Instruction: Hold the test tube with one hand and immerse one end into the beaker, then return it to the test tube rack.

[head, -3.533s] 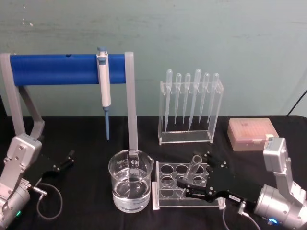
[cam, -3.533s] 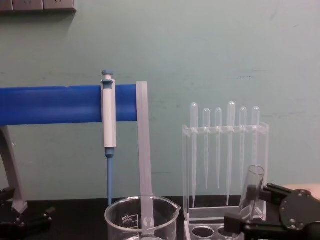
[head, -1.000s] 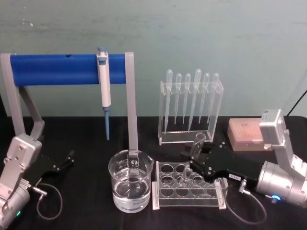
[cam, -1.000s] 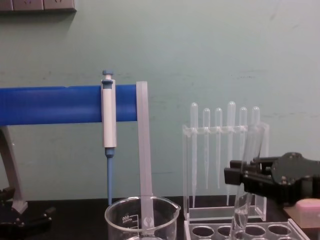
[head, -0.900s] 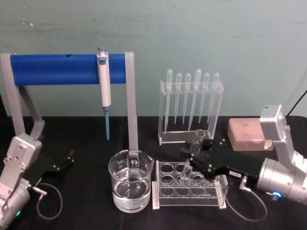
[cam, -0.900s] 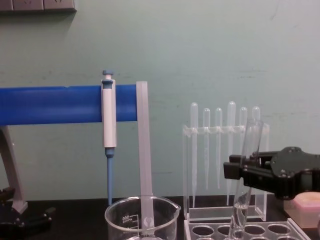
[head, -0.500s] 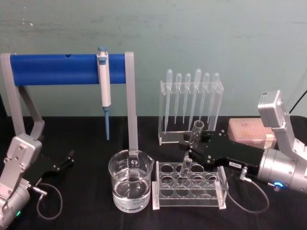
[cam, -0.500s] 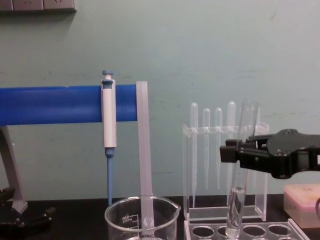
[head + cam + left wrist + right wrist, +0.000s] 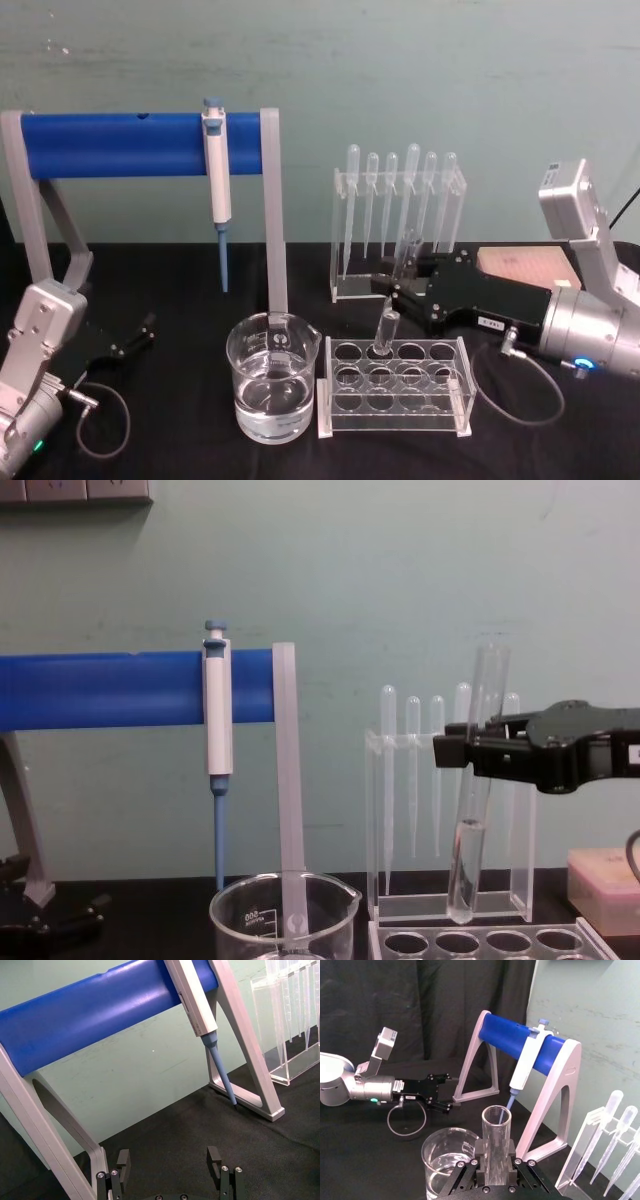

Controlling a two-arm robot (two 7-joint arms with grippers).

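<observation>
My right gripper is shut on the clear test tube, gripping it above the middle. The tube hangs nearly upright with its rounded bottom just above the white rack. Its open rim rises above the fingers. The beaker, partly filled with clear liquid, stands to the left of the rack and also shows in the chest view. My left gripper rests open on the black cloth at the far left, its fingers spread with nothing between them.
A grey stand with a blue bar holds a blue-white micropipette behind the beaker. A clear holder of plastic pipettes stands behind the rack. A pink box sits at the back right.
My right gripper has lifted the test tube up out of the rack hole, and the tube has straightened to nearly upright. The left arm has not moved.
</observation>
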